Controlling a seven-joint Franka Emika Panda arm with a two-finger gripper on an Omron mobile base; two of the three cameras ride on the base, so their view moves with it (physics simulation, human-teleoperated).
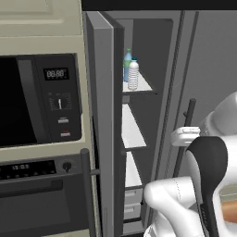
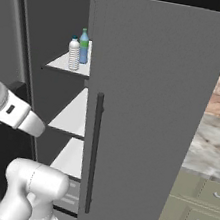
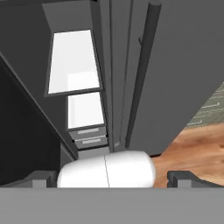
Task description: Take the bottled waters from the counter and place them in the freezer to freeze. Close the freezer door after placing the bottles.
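Observation:
Both bottled waters stand side by side on the upper white shelf of the freezer (image 1: 152,69): the clear ribbed bottle (image 1: 133,74) (image 2: 73,54) in front, the blue-tinted bottle (image 1: 127,62) (image 2: 83,47) just behind it. The freezer door (image 1: 104,115) is swung wide open, seen edge-on beside the oven column. My gripper (image 3: 111,177) is open with nothing between its fingers. It looks down into the freezer's lower white shelves (image 3: 72,61) and drawers (image 3: 89,135), well below the bottles. The marbled counter (image 2: 212,144) lies to the right of the fridge.
A black microwave (image 1: 41,99) and built-in oven (image 1: 41,194) sit left of the open door. The wide grey fridge door (image 2: 157,115) is closed, its dark bar handle (image 2: 92,154) (image 3: 140,74) close to my arm. Olive drawers (image 2: 198,213) run under the counter.

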